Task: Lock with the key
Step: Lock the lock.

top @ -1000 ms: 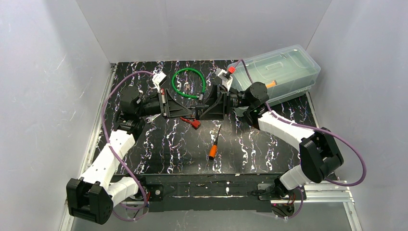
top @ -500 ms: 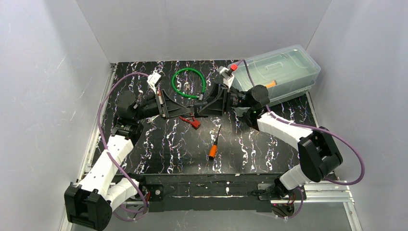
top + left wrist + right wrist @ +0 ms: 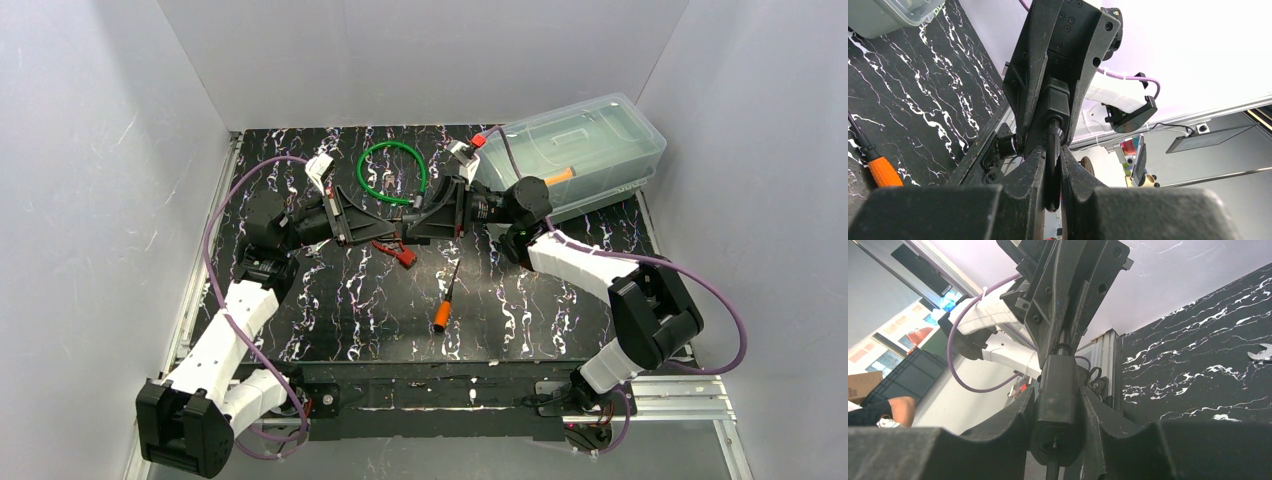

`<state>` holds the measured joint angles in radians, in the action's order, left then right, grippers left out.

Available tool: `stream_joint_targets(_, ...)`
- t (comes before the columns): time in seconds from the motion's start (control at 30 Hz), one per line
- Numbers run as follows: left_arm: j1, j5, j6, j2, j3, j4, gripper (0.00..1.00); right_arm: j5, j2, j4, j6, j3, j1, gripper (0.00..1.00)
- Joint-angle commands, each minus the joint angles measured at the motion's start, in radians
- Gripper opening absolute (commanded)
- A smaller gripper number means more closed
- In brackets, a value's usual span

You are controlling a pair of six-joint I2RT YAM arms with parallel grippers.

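Black marbled table [image 3: 330,310] lies beneath; the lock [image 3: 1058,375] hangs above it, clamped in the right gripper [image 3: 1058,405], while the left gripper [image 3: 1051,160] pinches the key [image 3: 1052,140] seated in it. Twisting off-axis could bend the key, or spin the lock in its grip.

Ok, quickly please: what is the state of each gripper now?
Left gripper: closed on the thin black key.
Right gripper: closed on the black rectangular lock body.
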<state>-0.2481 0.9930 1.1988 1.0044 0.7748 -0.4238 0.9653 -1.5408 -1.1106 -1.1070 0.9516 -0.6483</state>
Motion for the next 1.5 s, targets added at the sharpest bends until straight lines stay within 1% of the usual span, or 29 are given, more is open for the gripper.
stream_joint_targets(0.0,-0.015,-0.055,-0.004,0.004,-0.019,-0.044,0.00,-0.019,0.006,-0.132,-0.032,0.046,-0.027,0.32)
stream_joint_targets(0.07,-0.015,-0.049,-0.013,0.003,-0.030,-0.046,0.00,-0.020,0.003,-0.133,-0.036,0.051,-0.026,0.25)
stream_joint_targets(0.1,-0.015,-0.045,-0.020,0.001,-0.033,-0.047,0.00,-0.020,0.004,-0.132,-0.035,0.052,-0.026,0.19)
stream_joint_targets(0.17,-0.015,-0.030,-0.046,-0.003,-0.032,-0.045,0.00,-0.018,0.006,-0.122,-0.036,0.053,-0.023,0.06)
stream_joint_targets(0.2,-0.014,-0.017,-0.060,-0.003,-0.027,-0.043,0.01,-0.015,0.008,-0.116,-0.036,0.053,-0.020,0.02)
stream_joint_targets(0.23,-0.010,0.000,-0.073,0.000,-0.020,-0.036,0.08,-0.012,0.009,-0.111,-0.037,0.054,-0.016,0.01)
stream_joint_targets(0.27,-0.002,0.025,-0.091,0.006,-0.009,-0.024,0.20,-0.007,0.013,-0.107,-0.040,0.055,-0.009,0.01)
stream_joint_targets(0.3,0.010,0.053,-0.113,0.012,0.006,-0.001,0.29,-0.002,0.017,-0.103,-0.043,0.055,-0.002,0.01)
stream_joint_targets(0.33,0.022,0.079,-0.138,0.015,0.020,0.029,0.33,0.002,0.020,-0.098,-0.047,0.058,0.005,0.01)
stream_joint_targets(0.4,0.050,0.112,-0.204,0.004,0.041,0.101,0.38,0.014,0.029,-0.091,-0.056,0.063,0.017,0.01)
stream_joint_targets(0.53,0.077,0.129,-0.360,-0.041,0.076,0.258,0.44,0.031,0.042,-0.074,-0.063,0.063,0.022,0.01)
stream_joint_targets(0.6,0.078,0.137,-0.399,-0.055,0.082,0.291,0.46,0.032,0.044,-0.074,-0.064,0.054,0.022,0.01)
stream_joint_targets(0.8,0.076,0.146,-0.415,-0.081,0.071,0.300,0.46,0.027,0.038,-0.084,-0.080,0.041,0.021,0.01)
stream_joint_targets(0.93,0.059,0.121,-0.413,-0.068,0.077,0.299,0.52,0.018,0.024,-0.117,-0.111,0.038,0.018,0.01)
stream_joint_targets(1.0,0.040,0.108,-0.414,-0.054,0.086,0.300,0.54,0.021,0.021,-0.120,-0.113,0.037,0.008,0.01)
stream_joint_targets(1.07,0.015,0.093,-0.412,-0.041,0.097,0.300,0.52,0.024,0.020,-0.116,-0.109,0.036,-0.003,0.01)
stream_joint_targets(1.1,0.004,0.084,-0.408,-0.033,0.102,0.300,0.48,0.025,0.019,-0.113,-0.107,0.036,-0.007,0.01)
stream_joint_targets(1.13,-0.011,0.078,-0.406,-0.026,0.108,0.300,0.42,0.027,0.018,-0.105,-0.105,0.035,-0.010,0.01)
stream_joint_targets(1.17,-0.019,0.075,-0.404,-0.021,0.113,0.300,0.33,0.030,0.015,-0.098,-0.104,0.036,-0.011,0.01)
stream_joint_targets(1.2,-0.021,0.069,-0.399,-0.018,0.117,0.299,0.18,0.034,0.012,-0.090,-0.106,0.039,-0.011,0.01)
stream_joint_targets(1.23,-0.021,0.058,-0.388,-0.019,0.117,0.298,0.06,0.036,0.010,-0.080,-0.107,0.041,-0.011,0.02)
stream_joint_targets(1.27,-0.020,0.052,-0.377,-0.019,0.116,0.297,0.00,0.038,0.009,-0.060,-0.107,0.045,-0.011,0.04)
stream_joint_targets(1.3,-0.018,0.042,-0.366,-0.019,0.116,0.297,0.00,0.037,0.008,-0.035,-0.105,0.048,-0.011,0.15)
stream_joint_targets(1.33,-0.016,0.031,-0.349,-0.020,0.115,0.296,0.00,0.035,0.008,-0.011,-0.102,0.050,-0.011,0.29)
stream_joint_targets(1.4,-0.011,0.003,-0.320,-0.024,0.111,0.295,0.00,0.031,0.006,0.026,-0.092,0.051,-0.011,0.49)
stream_joint_targets(1.47,-0.003,-0.034,-0.294,-0.032,0.100,0.295,0.00,0.026,0.008,0.042,-0.089,0.047,-0.011,0.56)
